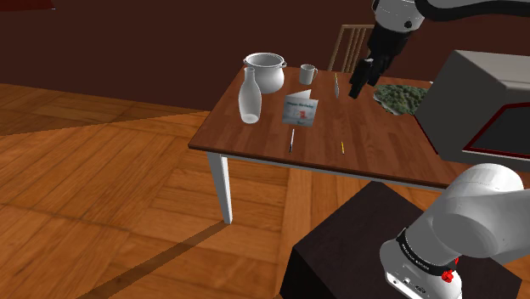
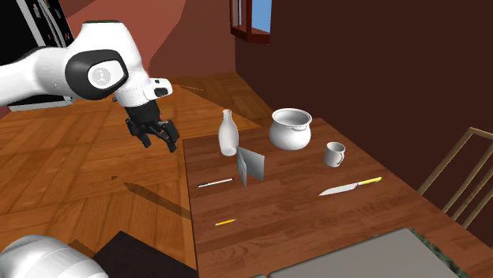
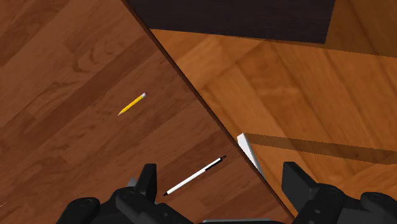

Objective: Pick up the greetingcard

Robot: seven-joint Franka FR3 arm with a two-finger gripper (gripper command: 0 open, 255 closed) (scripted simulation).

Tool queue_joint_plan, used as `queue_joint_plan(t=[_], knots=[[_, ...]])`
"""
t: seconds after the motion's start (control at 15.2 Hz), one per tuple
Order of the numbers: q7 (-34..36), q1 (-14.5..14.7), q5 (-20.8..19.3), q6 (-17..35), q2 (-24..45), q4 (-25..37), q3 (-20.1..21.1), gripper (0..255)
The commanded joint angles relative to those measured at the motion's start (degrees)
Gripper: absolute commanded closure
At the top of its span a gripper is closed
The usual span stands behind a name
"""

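The hand point(image 2: 158, 136) hangs in the air with its two black fingers spread wide. It grips nothing and touches nothing. In the wrist view it looks down past the counter's point(image 2: 300, 213) edge, with wooden floor on one side and the brown counter top on the other.

The step in hand looks like the approach, so the job is to carry the hand in over the counter before lowering it. Nearest below it lies a black-and-white pen point(image 3: 194, 176), and a yellow pencil point(image 3: 132, 104) lies farther along the same edge. Neither is wanted, and the fingers should stay clear of both.

Just past the pen stands the greetingcard point(image 2: 251, 166), upright and folded open like a small book, well in from the edge. It looks thin and light, so a sideways nudge would probably tip it. Better to come down from above with the fingers turned to straddle the folded spine or one leaf, then close gently near the top edge.

A white bottle-shaped vase point(image 2: 228, 133) stands close behind the card, so the descent has little room on that side. A white pot point(image 2: 291, 128), a mug point(image 2: 335, 154) and a knife point(image 2: 348, 187) lie well apart from it, out of the way
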Motion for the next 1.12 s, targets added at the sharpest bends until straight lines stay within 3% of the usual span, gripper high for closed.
queue_joint_plan(t=[0.0,0.53,1.06], knots=[[0.00,0.00,0.00,0.00,0.00,0.00,0.00,0],[-13.96,1.37,-2.82,10.84,14.31,2.82,-7.55,0],[-28.27,3.20,-1.28,18.95,31.71,11.21,-13.40,0]])
